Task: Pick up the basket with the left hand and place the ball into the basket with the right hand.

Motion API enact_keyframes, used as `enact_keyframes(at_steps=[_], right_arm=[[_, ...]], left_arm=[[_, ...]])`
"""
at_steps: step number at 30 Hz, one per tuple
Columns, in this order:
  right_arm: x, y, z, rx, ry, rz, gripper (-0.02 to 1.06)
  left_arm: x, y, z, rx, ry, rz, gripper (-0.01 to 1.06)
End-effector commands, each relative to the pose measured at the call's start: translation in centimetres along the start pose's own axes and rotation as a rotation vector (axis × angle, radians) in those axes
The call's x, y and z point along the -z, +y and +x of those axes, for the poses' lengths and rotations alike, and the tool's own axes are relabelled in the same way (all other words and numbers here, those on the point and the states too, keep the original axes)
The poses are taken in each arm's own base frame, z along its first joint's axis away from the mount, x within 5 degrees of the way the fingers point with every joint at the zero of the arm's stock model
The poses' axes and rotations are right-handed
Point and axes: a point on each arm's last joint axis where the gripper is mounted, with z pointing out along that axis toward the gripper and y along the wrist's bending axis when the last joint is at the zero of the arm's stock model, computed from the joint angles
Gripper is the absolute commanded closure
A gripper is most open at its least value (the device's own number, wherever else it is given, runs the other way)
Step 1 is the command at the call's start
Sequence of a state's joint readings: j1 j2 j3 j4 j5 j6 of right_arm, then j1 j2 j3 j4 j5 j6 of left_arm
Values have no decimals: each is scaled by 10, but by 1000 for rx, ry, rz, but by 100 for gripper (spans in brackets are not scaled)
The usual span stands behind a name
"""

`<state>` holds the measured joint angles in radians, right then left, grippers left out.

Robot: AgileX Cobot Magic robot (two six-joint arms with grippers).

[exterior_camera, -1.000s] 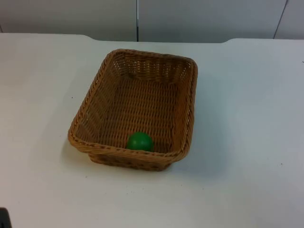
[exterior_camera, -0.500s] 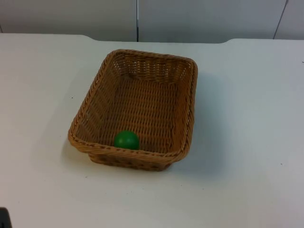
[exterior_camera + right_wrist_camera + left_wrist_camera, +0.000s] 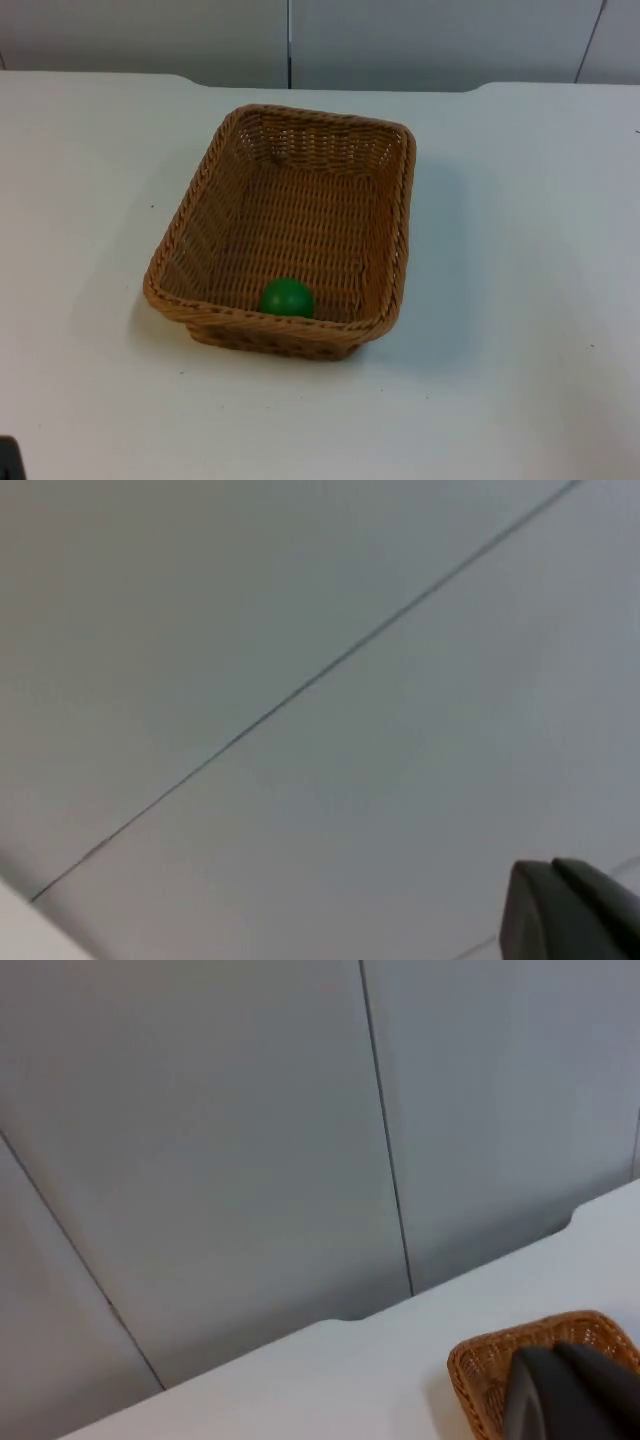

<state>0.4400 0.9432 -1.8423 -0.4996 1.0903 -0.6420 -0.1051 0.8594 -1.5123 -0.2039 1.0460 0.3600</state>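
Overhead, the woven basket (image 3: 290, 225) sits on the white table (image 3: 520, 300), roughly mid-table, with the green ball (image 3: 287, 298) inside it, resting against the near short wall. The basket is rectangular; its long axis runs from the near edge of the table toward the grey partition wall (image 3: 420, 40), leaning a little to the right as it goes back, so the far short end points at the wall. It stands flat on its base, opening upward.

From the left wrist, the view looks along the left gripper (image 3: 575, 1395), whose dark fingertip stands in front of one corner of the basket (image 3: 480, 1370); the rim of that corner shows just beside the fingertip, with table and wall panels beyond. The camera is tilted up toward the wall, well above the table. Whether this gripper is open or closed cannot be told, and nothing is seen in its grasp.

From the right wrist, the right gripper (image 3: 575, 910) appears as a dark fingertip against the partition wall, pointed away from the table. Its opening cannot be told either.
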Motion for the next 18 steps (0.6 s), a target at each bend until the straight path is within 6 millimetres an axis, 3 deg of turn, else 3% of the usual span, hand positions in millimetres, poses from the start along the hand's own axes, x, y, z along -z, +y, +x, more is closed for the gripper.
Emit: enact_keyframes(at_steps=[1,3,4,8,9,11,13,14,18], right_arm=[[28,1,17,-20,-43,42,105],[58,10,40,-22,-98,84,105],[58,10,40,-22,-98,84,105],[101,35,82,2,-184,154,105],[101,35,82,2,-184,154,105],[113,53,105,1,-173,144,105],[112,73,123,-44,-73,38,105],[112,73,123,-44,-73,38,105],[100,121,139,-226,45,-247,105]], left_arm=[[4,-5,20,2,-28,-17,105],[5,-12,47,11,0,-10,105],[5,-12,47,11,0,-10,105],[13,-25,91,18,46,-1,105],[13,-25,91,18,46,-1,105],[22,-30,105,16,33,-4,105],[29,-34,111,17,25,1,105],[29,-34,111,17,25,1,105],[39,-44,127,37,51,50,105]])
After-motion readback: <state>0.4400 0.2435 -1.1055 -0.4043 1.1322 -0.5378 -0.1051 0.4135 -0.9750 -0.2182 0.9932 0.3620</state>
